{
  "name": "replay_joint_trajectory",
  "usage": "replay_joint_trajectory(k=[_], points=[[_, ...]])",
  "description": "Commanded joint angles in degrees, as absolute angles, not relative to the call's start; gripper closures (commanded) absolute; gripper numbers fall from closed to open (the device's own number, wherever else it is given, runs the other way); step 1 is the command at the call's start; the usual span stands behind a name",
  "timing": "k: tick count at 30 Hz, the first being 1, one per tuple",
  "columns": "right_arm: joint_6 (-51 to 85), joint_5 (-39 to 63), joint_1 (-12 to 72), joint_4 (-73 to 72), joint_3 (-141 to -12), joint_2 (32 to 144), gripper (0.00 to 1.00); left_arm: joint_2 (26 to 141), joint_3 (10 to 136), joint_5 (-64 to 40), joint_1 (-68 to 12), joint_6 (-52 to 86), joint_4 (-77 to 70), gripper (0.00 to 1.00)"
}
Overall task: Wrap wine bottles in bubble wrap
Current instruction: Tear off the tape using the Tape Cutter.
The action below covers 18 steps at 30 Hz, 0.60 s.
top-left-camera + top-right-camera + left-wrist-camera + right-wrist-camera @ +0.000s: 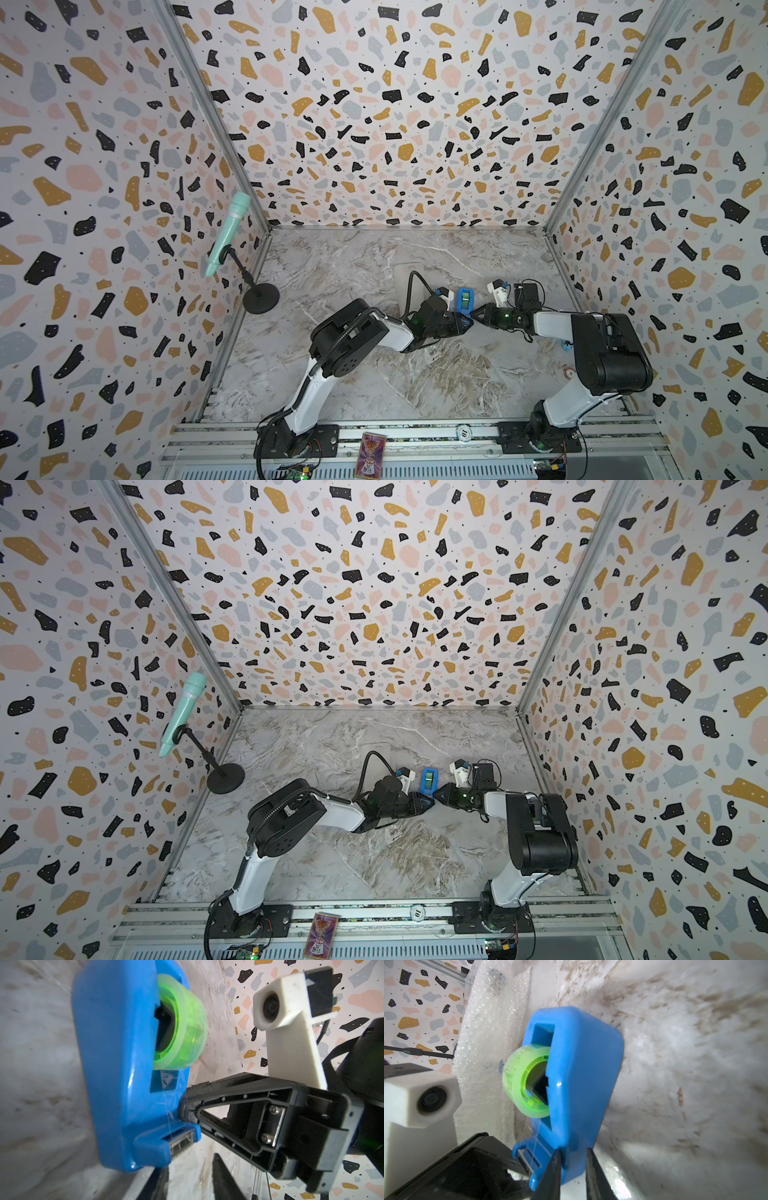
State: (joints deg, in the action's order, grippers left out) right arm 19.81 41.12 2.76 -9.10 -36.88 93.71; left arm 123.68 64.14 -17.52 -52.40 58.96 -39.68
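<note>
The bubble wrap [488,1043] lies rolled into a long pale bundle on the marble table, faint in a top view [405,291] behind my left arm. The wine bottle does not show plainly; only a dim dark patch [496,976] shows through the wrap. A blue tape dispenser [464,300] with a green roll [182,1028] stands between my two grippers. My right gripper [573,1151] is at one side of the dispenser, near the cutter end. My left gripper [191,1164] sits just below the cutter [180,1142], fingers apart with bare table between them.
A mint microphone [228,237] on a black stand [261,297] stands at the left wall. A picture card [370,455] lies on the front rail. Patterned walls close in three sides. A thin strand of tape [536,1138] runs down to the cutter.
</note>
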Motion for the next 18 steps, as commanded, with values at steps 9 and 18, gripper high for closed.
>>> replay_joint_trajectory(k=[9,18], points=[[20.4,39.9,2.2,-8.4,-36.1,87.5,0.70,122.3,62.7,-18.2,-51.7,60.3,-44.5,1.00],[20.7,41.5,1.7,-9.5,-37.5,89.2,0.65,120.3,62.0,-18.8,-51.5,59.8,-43.0,1.00]])
